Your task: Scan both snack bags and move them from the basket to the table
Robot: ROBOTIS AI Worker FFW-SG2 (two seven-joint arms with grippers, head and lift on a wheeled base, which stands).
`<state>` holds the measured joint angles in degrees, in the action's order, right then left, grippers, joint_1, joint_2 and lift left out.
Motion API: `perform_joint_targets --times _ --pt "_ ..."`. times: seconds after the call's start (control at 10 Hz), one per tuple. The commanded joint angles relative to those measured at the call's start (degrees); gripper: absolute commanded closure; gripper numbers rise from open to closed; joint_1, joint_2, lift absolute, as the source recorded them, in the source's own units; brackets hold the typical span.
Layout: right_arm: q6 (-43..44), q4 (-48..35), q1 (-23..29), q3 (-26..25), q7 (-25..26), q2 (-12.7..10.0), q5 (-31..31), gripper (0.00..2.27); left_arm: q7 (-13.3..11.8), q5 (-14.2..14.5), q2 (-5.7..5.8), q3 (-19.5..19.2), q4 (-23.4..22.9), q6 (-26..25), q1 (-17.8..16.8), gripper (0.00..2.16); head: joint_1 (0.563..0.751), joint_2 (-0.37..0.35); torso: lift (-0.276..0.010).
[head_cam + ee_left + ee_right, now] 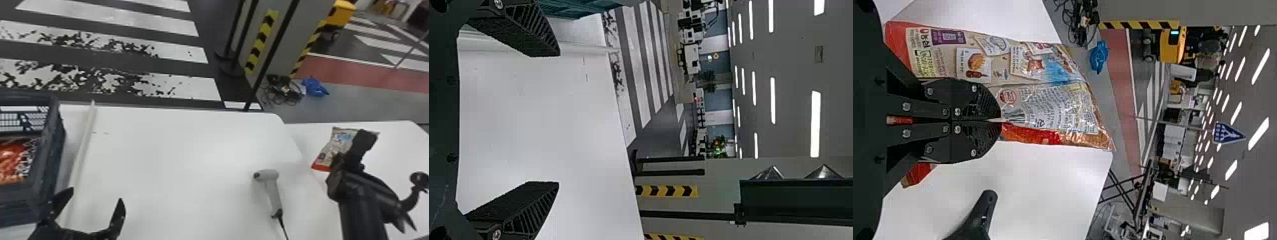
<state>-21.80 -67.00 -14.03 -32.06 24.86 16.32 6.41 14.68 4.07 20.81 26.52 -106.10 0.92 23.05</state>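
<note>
Right end effector | pinching snack bag | printed panel facing camera | white table beyond

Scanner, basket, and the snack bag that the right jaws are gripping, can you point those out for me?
Scanner [274, 194]: head view, on its handle.
Basket [48, 159]: head view, on its right side wall.
Gripped snack bag [1050, 107]: right wrist view, on its pale printed panel.

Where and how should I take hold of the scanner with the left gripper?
I'd bring the open left gripper down from above onto the middle of the handle, one finger on each long side. The scanner has a slim, straight handle pointing back toward the robot; its head is bulkier, and the cable leaves the near end.
</note>
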Motion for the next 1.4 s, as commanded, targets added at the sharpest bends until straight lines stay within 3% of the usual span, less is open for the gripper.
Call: perform_joint_targets --times 0.0,0.1,0.2,0.4,0.6,0.8,1.3 --pt "-0.7 1.7 -1.7 -1.1 1.2 0.6 1.2 2.18 0.0 -0.1 0.02 0.3 -0.3 0.0 0.1 0.07 0.695 -0.350 -0.098" --pt "-4.9 2.0 -2.3 -1.1 1.9 1.3 1.3 1.33 0.0 -0.2 -0.07 0.4 -0.4 0.0 0.1 0.07 0.695 -0.350 -0.098" --pt "-5.9 2.0 -2.3 -0.7 2.7 1.5 1.1 0.08 0.0 -0.3 -0.25 0.6 -0.4 0.0 -0.1 0.07 0.695 -0.350 -0.098" --pt "-8.4 0.7 0.2 -0.2 2.8 1.3 1.5 0.02 0.0 -0.5 -0.51 1.1 -0.4 -0.2 -0.8 0.07 0.695 -0.350 -0.098" --pt "-3.6 -6.8 6.2 2.4 1.5 0.6 5.1 0.01 0.0 -0.6 -0.69 1.2 -0.2 -0.2 -1.0 0.07 0.695 -0.350 -0.098" --pt "-1.0 -18.3 13.5 6.0 -3.5 -3.1 6.2 0.01 0.1 -0.5 -0.77 1.2 0.0 0.0 -1.1 0.07 0.695 -0.350 -0.098" --pt "-0.3 -37.2 25.9 15.7 -7.5 -8.0 6.0 0.01 0.3 -0.6 -0.95 1.8 -0.8 0.0 -1.0 0.07 0.695 -0.350 -0.098"
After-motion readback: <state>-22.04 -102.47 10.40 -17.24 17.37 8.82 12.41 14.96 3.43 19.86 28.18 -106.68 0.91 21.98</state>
